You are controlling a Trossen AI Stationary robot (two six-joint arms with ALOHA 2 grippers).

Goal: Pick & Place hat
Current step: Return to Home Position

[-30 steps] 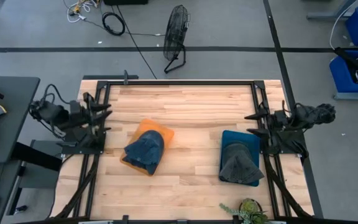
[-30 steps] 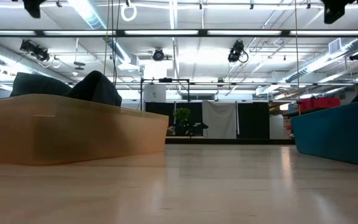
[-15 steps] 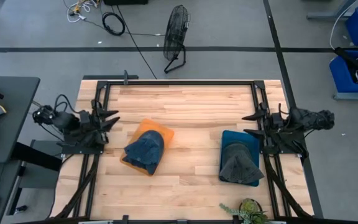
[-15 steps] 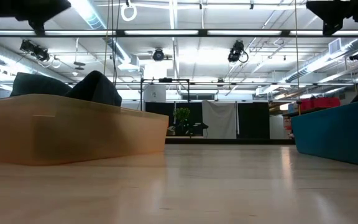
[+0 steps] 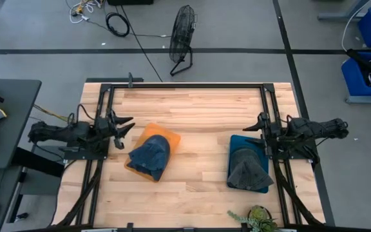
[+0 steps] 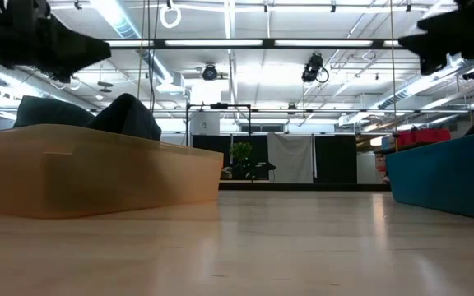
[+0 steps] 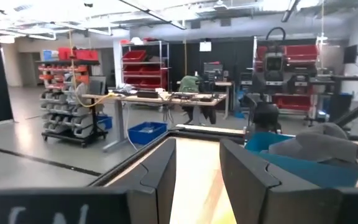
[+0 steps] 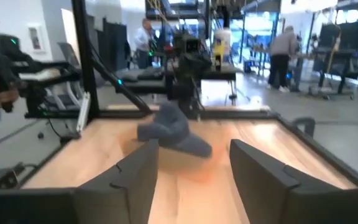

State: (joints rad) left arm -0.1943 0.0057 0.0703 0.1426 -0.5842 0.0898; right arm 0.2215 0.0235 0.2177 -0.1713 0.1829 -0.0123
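A dark blue denim hat lies on an orange tray left of the table's middle. A grey hat lies on a teal tray on the right. My left gripper is open and hovers just left of the orange tray, pointing at the table's right side; its wrist view shows the grey hat far ahead. My right gripper is open above the teal tray's far end, pointing left; its wrist view shows the blue hat ahead.
Black frame rails run along the table's far, left and right edges. A small potted plant stands at the near edge. Bare wood lies between the two trays. A fan stands on the floor beyond the table.
Both arms have moved lower at the side rails. The left gripper moved toward the table's right, nearing the orange tray; the right gripper moved slightly left over the teal tray. In the low view both have come down into the picture. The hats stayed still.
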